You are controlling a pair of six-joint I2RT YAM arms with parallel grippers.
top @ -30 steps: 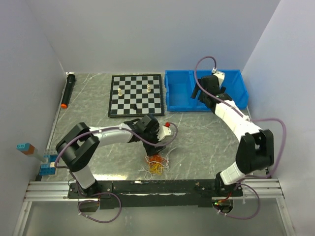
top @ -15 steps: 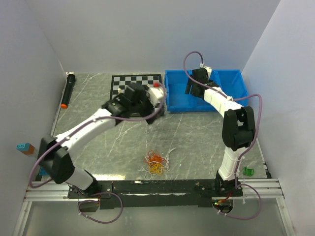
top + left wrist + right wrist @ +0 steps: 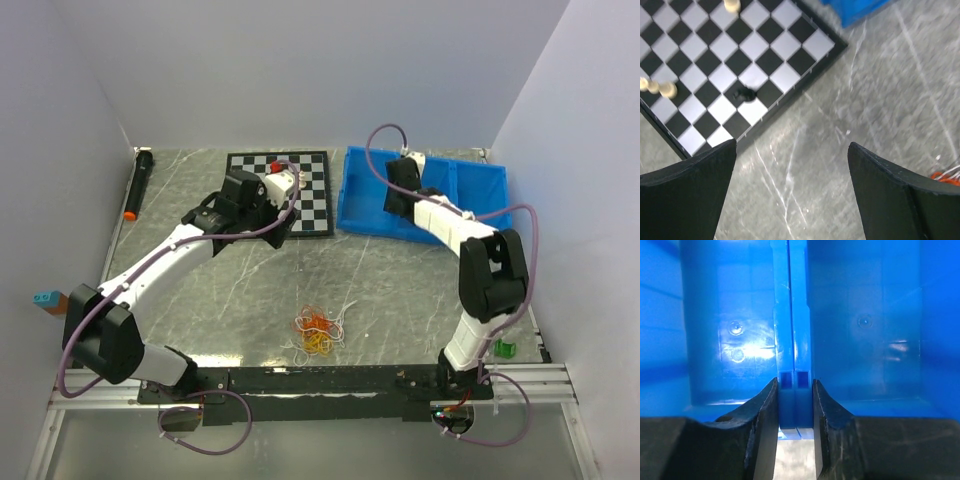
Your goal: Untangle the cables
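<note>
The cables (image 3: 318, 333) lie in a small tangled heap of orange, yellow and white cord on the table, near the front middle, with no gripper touching them. Their orange edge shows at the right border of the left wrist view (image 3: 946, 174). My left gripper (image 3: 262, 228) (image 3: 791, 145) hangs open and empty over the near corner of the chessboard, well behind the heap. My right gripper (image 3: 396, 203) (image 3: 795, 405) is shut on the double middle wall of the blue bin (image 3: 480, 190) (image 3: 865, 320) at its near edge.
The chessboard (image 3: 312, 190) (image 3: 715, 55) carries a black piece (image 3: 745, 93) and pale pieces (image 3: 667, 89). A black pen with an orange tip (image 3: 137, 183) lies along the left wall. Small blocks (image 3: 48, 299) sit at the left edge, a green item (image 3: 503, 348) at the right front.
My left arm has swung from above the heap back to the chessboard, still open. My right gripper has closed on the bin's middle wall, and the bin has shifted and turned slightly.
</note>
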